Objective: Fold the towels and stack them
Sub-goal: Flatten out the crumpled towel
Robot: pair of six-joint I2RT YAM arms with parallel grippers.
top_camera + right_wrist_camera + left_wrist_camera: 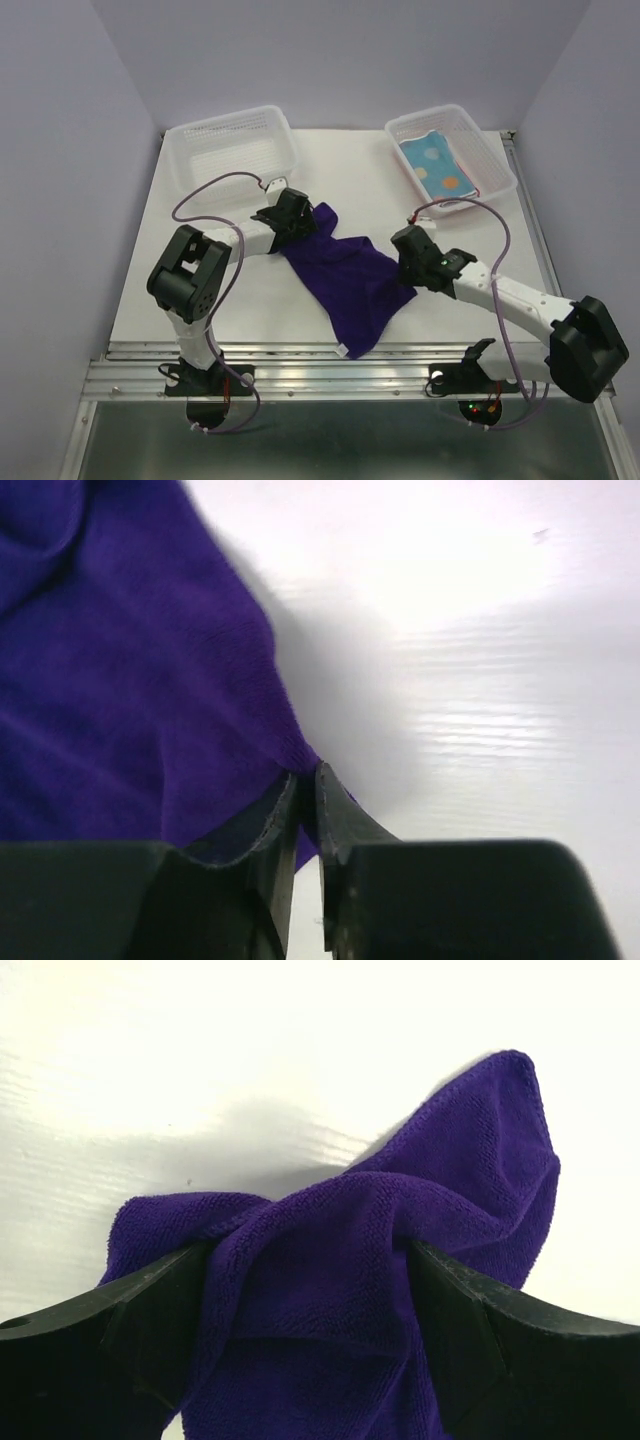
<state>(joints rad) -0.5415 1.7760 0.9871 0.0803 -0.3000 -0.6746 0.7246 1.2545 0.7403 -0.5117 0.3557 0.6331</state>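
Observation:
A dark purple towel (345, 275) lies crumpled across the middle of the table, stretched from upper left to lower right. My left gripper (298, 226) is at its upper left end. In the left wrist view the left gripper (310, 1250) stands open wide, with a bunched fold of the towel (330, 1290) between its fingers. My right gripper (407, 278) is at the towel's right corner. Seen from the right wrist, it (308, 775) is shut on the edge of the towel (130, 680). A light blue towel with orange spots (437, 165) lies in the far right basket.
A white perforated basket (232, 125) stands at the back left with nothing showing in it. A second white basket (492, 160) stands at the back right. Metal rails (300, 365) run along the table's near edge by the arm bases.

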